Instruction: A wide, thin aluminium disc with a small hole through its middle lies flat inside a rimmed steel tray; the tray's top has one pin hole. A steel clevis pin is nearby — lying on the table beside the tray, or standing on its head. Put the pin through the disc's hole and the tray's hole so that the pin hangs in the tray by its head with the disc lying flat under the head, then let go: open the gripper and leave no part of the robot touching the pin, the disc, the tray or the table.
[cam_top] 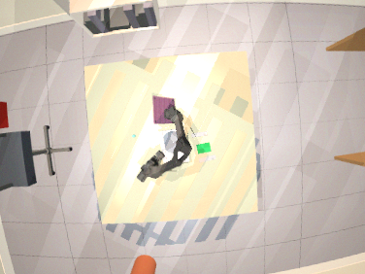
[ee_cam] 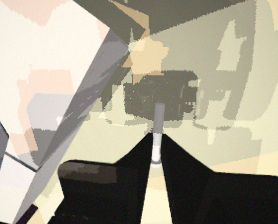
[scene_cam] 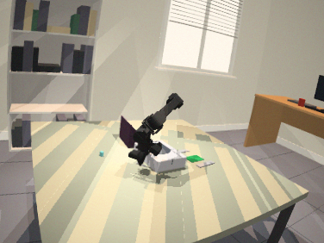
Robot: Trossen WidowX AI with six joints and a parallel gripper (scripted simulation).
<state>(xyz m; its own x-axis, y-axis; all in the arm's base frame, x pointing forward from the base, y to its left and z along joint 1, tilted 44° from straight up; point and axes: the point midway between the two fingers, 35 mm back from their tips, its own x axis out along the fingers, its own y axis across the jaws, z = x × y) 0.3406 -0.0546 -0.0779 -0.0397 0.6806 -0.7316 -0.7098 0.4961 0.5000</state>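
The fingers [cam_top: 162, 154] [scene_cam: 137, 158] are closed on the pin [ee_cam: 158, 120] — pickup looks done. The pin is over the worktop [cam_top: 116, 194] [scene_cam: 108, 198] [ee_cam: 210, 155], with the tray [cam_top: 187, 159] [scene_cam: 170, 165] [ee_cam: 82, 100] toward ten o'clock in the wrist view. Left: carrying, threading disc [cam_top: 170, 141] and tray — then release.

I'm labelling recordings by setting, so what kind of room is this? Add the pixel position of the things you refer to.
Probably a home office or study: a tall bookshelf [scene_cam: 94, 60] full of books, a wooden desk [scene_cam: 263, 116] with a red mug [scene_cam: 302, 102], and a window with blinds [scene_cam: 207, 9].
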